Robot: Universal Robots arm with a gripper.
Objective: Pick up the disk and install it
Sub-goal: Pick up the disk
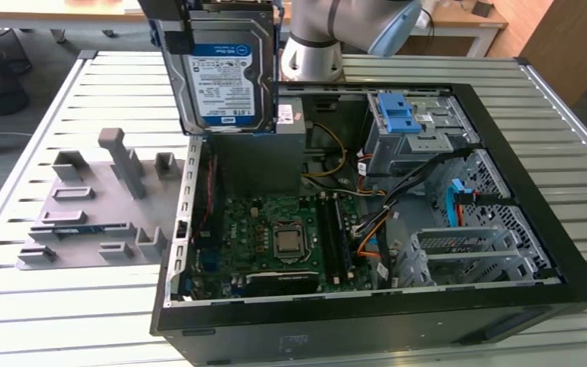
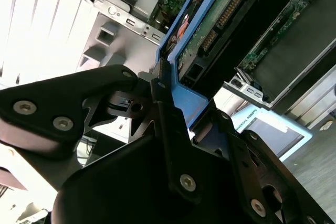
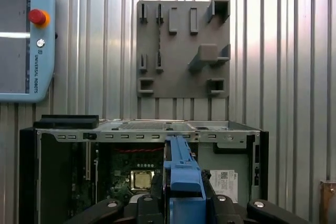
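Gripper (image 3: pixel 184 204): clamped on the disk's blue carrier frame, which is gripped from both sides.
Disk (image 1: pixel 227 76): held upright and lifted clear, label turned to the exterior view, above the far corner of the open computer case (image 1: pixel 375 325) on the exterior view's left.
Grey fixture plate (image 1: pixel 89 206): laid on the slatted table (image 1: pixel 59 325), just beside the case.

You see the disk (image 1: pixel 227 73) cut off by the exterior view's top edge; in the first wrist view the claw (image 3: pixel 184 205) hides its near end.
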